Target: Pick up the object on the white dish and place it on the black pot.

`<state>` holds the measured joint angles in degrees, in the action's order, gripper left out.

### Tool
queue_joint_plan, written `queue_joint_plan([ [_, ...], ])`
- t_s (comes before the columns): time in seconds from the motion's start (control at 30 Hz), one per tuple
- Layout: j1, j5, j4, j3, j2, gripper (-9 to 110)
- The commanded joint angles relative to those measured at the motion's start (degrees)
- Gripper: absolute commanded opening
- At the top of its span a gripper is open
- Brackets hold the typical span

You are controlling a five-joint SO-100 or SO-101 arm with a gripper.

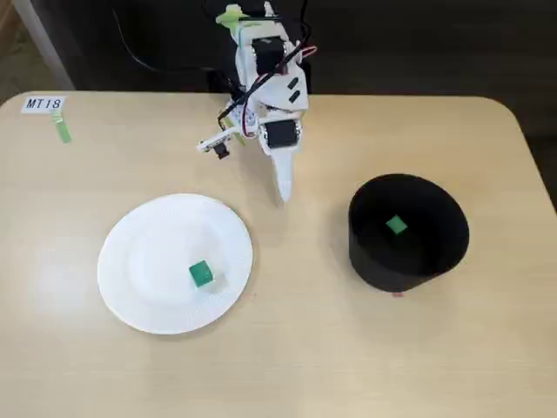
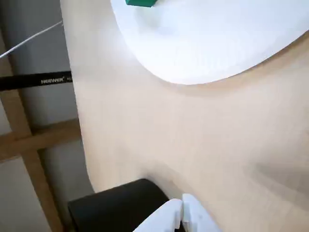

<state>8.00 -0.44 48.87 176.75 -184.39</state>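
In the fixed view, the white dish (image 1: 139, 261) is sitting nearest the table's front edge, and the object (image 1: 201, 273), a deep-green cube, is resting on it, toward the side that faces the black pot (image 1: 409, 233). The cube is showing no long axis; it is lying flat, with its edges turned slightly askew to the table's front edge. The black pot is standing upright, well apart from the dish on its right, and a paler green cube (image 1: 396, 225) is lying inside it. Beyond the dish, between dish and pot, the gripper (image 1: 284, 193) is pointing down at bare table, its white fingers pressed together and holding nothing. The cube is lying well apart from it, on the dish's nearer half. Farther back from the dish, at the table's far left corner, a white label reading "MT18" (image 1: 43, 104) is lying beside a green strip (image 1: 63, 131).

In the wrist view the fingertips (image 2: 181, 209) are meeting at the bottom edge, the cube (image 2: 141, 3) is peeking in at the top, on the dish (image 2: 217, 43), and a black bar off the table is bearing the word "NEEWER" (image 2: 52, 80)
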Motion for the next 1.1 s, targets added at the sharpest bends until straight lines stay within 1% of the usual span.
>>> queue_joint_plan([
  [0.0, 1.76, -2.37, 1.76, -4.92, -6.06, 0],
  [0.1, 1.76, -3.08, 3.6, -14.06, 0.44, 0],
  [0.3, 0.26, -3.69, 7.82, -41.22, 31.82, 0],
  [0.43, -0.97, -0.62, 10.02, -53.44, 46.49, 0],
  [0.57, -2.99, 4.13, 10.72, -59.06, 56.51, 0],
  [0.83, -11.6, 17.4, 10.46, -60.47, 66.88, 0],
  [0.97, -15.56, 21.01, 16.08, -68.47, 77.34, 0],
  [1.07, -17.58, 23.03, 17.23, -73.04, 82.79, 0],
])
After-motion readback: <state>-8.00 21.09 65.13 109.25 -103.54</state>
